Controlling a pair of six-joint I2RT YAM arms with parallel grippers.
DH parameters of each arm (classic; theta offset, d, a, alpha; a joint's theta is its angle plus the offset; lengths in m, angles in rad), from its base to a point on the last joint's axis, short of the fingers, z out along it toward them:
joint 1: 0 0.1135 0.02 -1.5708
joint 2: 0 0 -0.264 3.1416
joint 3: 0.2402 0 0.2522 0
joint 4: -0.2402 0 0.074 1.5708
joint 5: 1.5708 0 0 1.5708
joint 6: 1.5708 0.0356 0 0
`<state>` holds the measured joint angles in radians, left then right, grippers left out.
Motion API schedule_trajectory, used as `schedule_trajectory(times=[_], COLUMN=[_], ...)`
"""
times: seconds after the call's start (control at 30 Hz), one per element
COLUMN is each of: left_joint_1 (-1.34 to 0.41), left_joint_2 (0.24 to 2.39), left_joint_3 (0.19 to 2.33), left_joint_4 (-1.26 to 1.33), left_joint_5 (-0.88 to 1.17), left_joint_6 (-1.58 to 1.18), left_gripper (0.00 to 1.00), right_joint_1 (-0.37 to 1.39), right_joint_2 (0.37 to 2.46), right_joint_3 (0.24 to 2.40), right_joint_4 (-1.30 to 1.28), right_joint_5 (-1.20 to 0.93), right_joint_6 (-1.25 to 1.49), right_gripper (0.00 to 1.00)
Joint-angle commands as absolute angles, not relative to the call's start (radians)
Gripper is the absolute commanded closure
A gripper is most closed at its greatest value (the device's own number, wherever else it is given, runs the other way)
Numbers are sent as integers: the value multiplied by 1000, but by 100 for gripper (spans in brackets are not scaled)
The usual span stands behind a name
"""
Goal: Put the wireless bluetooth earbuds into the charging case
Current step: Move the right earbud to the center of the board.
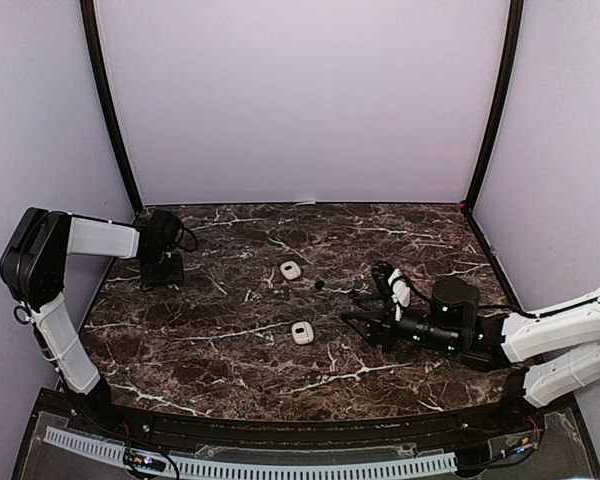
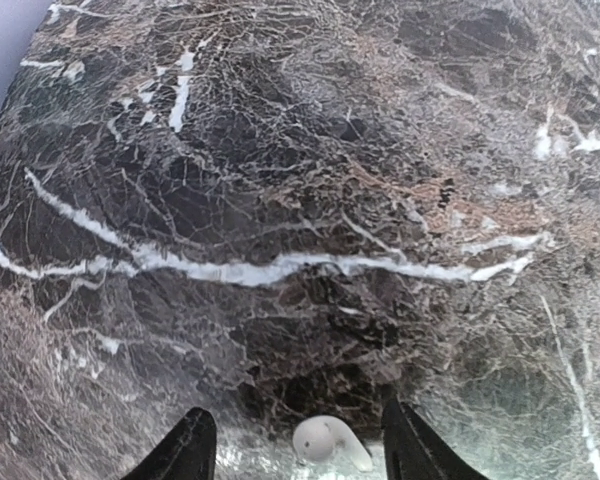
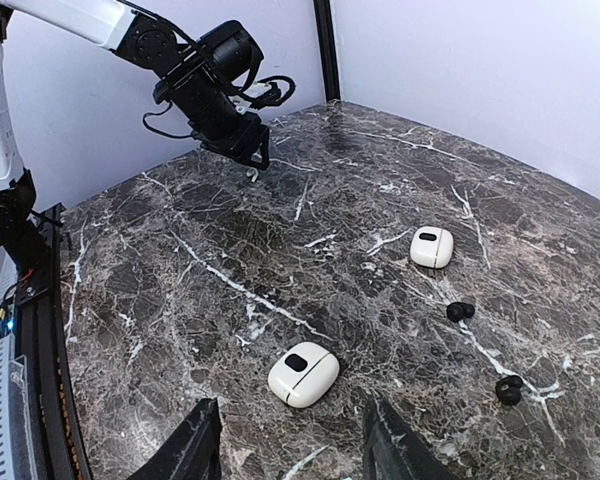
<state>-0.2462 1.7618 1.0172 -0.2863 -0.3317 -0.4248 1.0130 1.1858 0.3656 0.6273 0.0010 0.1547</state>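
A white stemmed earbud (image 2: 327,441) lies on the marble between my left gripper's (image 2: 298,458) two black fingers, with a gap on each side. That gripper (image 1: 162,274) is down at the table's far left and stands open. A white charging case (image 3: 303,374) lies closed just ahead of my open right gripper (image 3: 292,455), which holds nothing. A second white case (image 3: 431,247) lies farther off. Two black earbuds (image 3: 460,311) (image 3: 508,389) rest on the marble to the right of the cases. In the top view both cases (image 1: 302,332) (image 1: 290,270) lie mid-table, left of my right gripper (image 1: 353,306).
The dark marble table (image 1: 230,360) is enclosed by pale walls at the back and sides, with black posts (image 1: 110,110) at the back corners. A black rail (image 3: 40,330) runs along the table's edge by the left arm's base.
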Motion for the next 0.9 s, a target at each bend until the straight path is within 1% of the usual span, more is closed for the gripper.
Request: schedule_trajectory(times=[0.0,0.1,0.27,0.4,0.5,0.53,0.6,0.7,0.87], left_joint_1=[-236,-237,-237,-237,-238,-239,-246,-272,-400], left_joint_2=[1780,1789,1820,1828,1808,1799,1783,1753,1712], left_joint_3=[1050,1046,1054,1063,1047,1037,1010,965,926], left_joint_4=[-307,-305,-325,-355,-363,-363,-363,-377,-377], left_joint_5=[-304,-290,-296,-261,-186,-147,-78,-61,8], left_joint_6=[-396,-395,-389,-391,-392,-391,-395,-426,-492], left_gripper=[45,52,58,65,76,78,79,80,78], right_joint_1=[1005,1005,1005,1004,1003,1003,1004,1003,1003], right_joint_2=[1196,1199,1207,1209,1211,1210,1211,1209,1210], right_joint_3=[353,353,356,354,353,353,354,352,351], right_joint_4=[686,691,693,696,696,696,695,698,697], right_joint_5=[10,2,-3,-9,-10,-10,-9,-9,-11], right_joint_6=[149,149,149,151,153,153,152,152,150], right_gripper=[53,53,53,53,53,53,53,53,53])
